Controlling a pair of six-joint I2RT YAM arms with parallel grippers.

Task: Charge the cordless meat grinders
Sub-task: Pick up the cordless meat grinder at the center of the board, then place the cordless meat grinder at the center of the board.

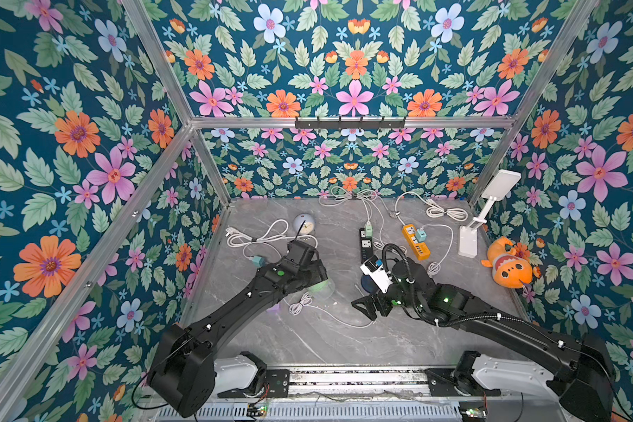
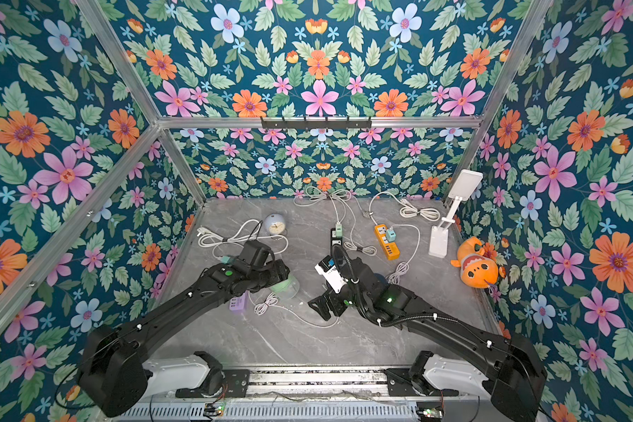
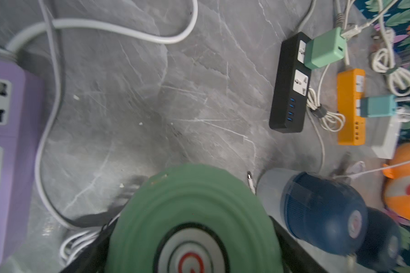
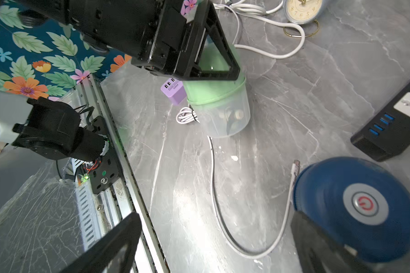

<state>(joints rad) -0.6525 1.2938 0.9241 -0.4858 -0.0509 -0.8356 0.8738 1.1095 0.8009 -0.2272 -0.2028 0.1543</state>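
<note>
Marble tabletop (image 1: pixel 307 339) | mint grinder (image 4: pixel 213 94) clear cup (image 4: pixel 237 111): pale bits, dark piece | left fingers (image 4: pixel 211 75) clamp its lid | right fingers (image 4: pixel 118 243) apart

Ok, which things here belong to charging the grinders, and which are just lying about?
Job: mint green grinder, navy grinder, second navy grinder, loose white cable, purple strip, black strip, orange strip, green charger, teal charger.
Lying about: alarm clock, white desk lamp, orange plush fish.

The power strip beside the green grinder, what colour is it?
The power strip is lilac purple with pale grey sockets, clearest in the left wrist view.
</note>
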